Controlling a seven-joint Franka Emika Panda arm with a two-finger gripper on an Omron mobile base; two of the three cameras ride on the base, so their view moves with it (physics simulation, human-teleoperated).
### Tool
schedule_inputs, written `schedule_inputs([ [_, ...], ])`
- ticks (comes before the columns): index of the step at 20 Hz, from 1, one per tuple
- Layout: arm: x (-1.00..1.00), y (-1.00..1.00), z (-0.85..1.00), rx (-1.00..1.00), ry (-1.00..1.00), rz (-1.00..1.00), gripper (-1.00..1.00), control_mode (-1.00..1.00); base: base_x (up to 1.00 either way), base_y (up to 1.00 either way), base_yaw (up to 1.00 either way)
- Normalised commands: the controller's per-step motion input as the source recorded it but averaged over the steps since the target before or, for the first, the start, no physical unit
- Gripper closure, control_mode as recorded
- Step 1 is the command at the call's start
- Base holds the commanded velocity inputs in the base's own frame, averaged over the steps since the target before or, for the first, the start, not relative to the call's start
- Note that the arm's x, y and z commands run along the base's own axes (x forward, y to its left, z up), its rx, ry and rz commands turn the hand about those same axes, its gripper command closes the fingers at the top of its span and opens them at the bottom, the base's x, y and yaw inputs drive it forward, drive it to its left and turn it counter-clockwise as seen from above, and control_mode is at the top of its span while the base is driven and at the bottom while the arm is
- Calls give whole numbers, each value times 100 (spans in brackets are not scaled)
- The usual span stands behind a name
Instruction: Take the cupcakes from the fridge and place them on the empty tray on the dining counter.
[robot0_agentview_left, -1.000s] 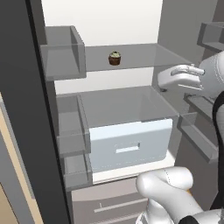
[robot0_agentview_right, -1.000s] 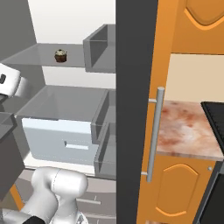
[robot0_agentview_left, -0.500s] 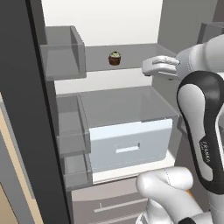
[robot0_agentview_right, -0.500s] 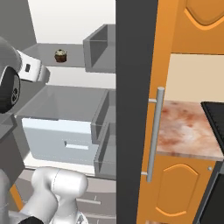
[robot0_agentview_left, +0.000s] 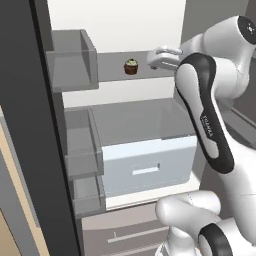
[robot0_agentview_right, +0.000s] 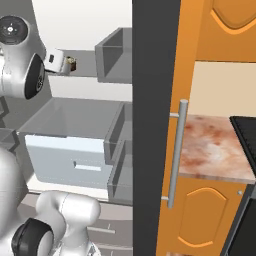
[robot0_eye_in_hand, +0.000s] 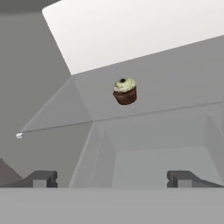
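Grey steel fridge (robot0_agentview_left: 30, 125) stands open with the white arm (robot0_agentview_left: 210, 125) reaching inside, and the arm has swung further in toward the upper shelf (robot0_eye_in_hand: 175, 92) than half a second ago. Below the pincer sits the pale drawer (robot0_agentview_left: 145, 165), unchanged. The pincer (robot0_eye_in_hand: 111, 178) has its jaws spread wide, nothing between them. Just ahead of it, apart from the fingertips (robot0_eye_in_hand: 41, 178), the dark brown cupcake (robot0_eye_in_hand: 125, 91) with its cream top rests upright on that shelf, where it was before.
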Motion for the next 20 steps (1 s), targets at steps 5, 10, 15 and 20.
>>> schedule_inputs([
  [5,71,3,0,-2,0,0,-100,-100,0,0,0],
  [10,55,15,0,-4,0,0,-100,-100,0,0,0],
  [15,24,9,0,-4,1,0,-100,-100,0,0,0],
  [20,22,2,0,-5,2,0,-100,-100,0,0,0],
])
